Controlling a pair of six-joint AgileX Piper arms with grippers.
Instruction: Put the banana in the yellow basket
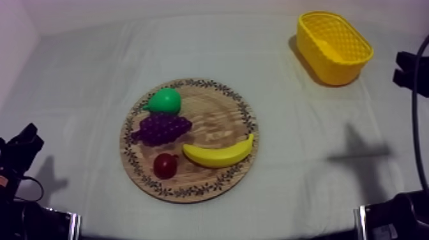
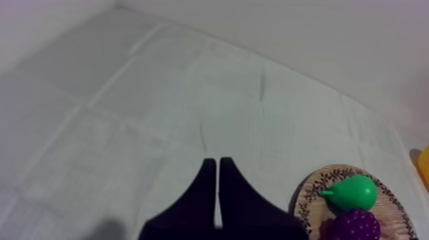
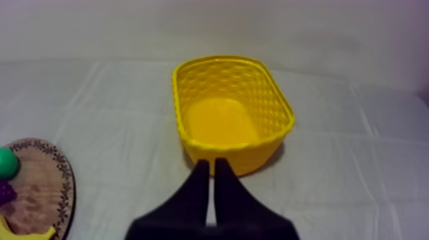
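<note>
The yellow banana point(image 1: 218, 154) lies on the front right part of the round wooden board point(image 1: 217, 118), curving up to the right. The yellow basket point(image 1: 333, 46) stands empty at the far right of the table. My left gripper point(image 2: 214, 163) hovers shut over bare cloth, to the left of the board point(image 2: 306, 191). My right gripper point(image 3: 211, 163) is shut with nothing in it, just in front of the basket point(image 3: 233, 60); a tip of the banana point(image 3: 25, 233) shows at the edge of the board point(image 3: 38, 185).
A green pear point(image 1: 165, 101), purple grapes point(image 1: 163, 127) and a small red fruit point(image 1: 165, 165) share the board's left half. Black arm parts sit at the lower left point(image 1: 19, 153) and the right edge point(image 1: 408, 69). Bare cloth lies between board and basket.
</note>
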